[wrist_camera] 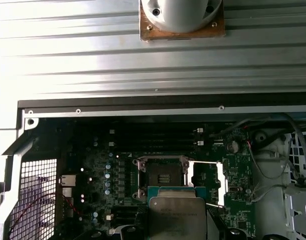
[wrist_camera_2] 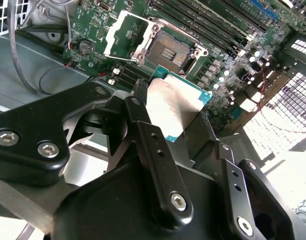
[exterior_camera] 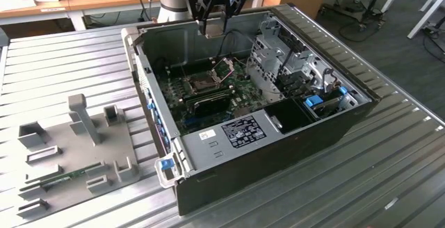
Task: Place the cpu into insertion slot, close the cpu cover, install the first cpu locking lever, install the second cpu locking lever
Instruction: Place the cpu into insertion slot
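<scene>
My gripper [exterior_camera: 215, 21] hangs above the open computer case [exterior_camera: 361, 113], shut on the cpu [exterior_camera: 212, 30]. In both wrist views the cpu [wrist_camera_2: 175, 105] [wrist_camera: 176, 217] shows a dull grey metal top with a teal edge, clamped between two black fingers [wrist_camera_2: 143, 130]. It is held in the air, apart from the board. The insertion slot [wrist_camera_2: 172, 50] [wrist_camera: 162, 177] [exterior_camera: 197, 85] lies bare on the green motherboard below. The cpu cover [wrist_camera_2: 124, 35] [wrist_camera: 207, 182] [exterior_camera: 224, 67], a silvery frame with an open window, is swung open beside the slot.
Metal drive cages [exterior_camera: 278, 56] and loose cables [wrist_camera_2: 23, 60] stand close to the slot inside the case. Memory slots [wrist_camera_2: 212, 22] run beside the socket. A grey fixture plate [exterior_camera: 76, 150] with upright holders lies on the ribbed table at the exterior view's left.
</scene>
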Robot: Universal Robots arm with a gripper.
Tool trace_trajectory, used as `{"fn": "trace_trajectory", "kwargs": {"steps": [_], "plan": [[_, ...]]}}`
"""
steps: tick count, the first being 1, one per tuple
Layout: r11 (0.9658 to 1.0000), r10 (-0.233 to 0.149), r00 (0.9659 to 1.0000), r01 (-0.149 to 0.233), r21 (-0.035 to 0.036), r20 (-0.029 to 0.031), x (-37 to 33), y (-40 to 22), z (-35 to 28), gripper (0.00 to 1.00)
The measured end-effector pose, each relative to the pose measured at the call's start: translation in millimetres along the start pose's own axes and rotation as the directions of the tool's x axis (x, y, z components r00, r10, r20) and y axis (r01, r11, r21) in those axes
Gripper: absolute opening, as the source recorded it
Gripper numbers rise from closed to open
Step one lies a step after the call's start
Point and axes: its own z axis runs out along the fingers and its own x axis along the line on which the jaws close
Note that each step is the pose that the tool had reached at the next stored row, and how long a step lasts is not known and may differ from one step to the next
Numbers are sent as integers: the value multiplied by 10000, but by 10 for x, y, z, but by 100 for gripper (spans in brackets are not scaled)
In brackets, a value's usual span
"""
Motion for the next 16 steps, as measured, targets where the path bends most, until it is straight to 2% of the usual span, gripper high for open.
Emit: {"fn": "trace_trajectory", "kwargs": {"steps": [16], "plan": [[10000, 0, 10000, 0, 1, 0, 24, -5, 47, 54]]}}
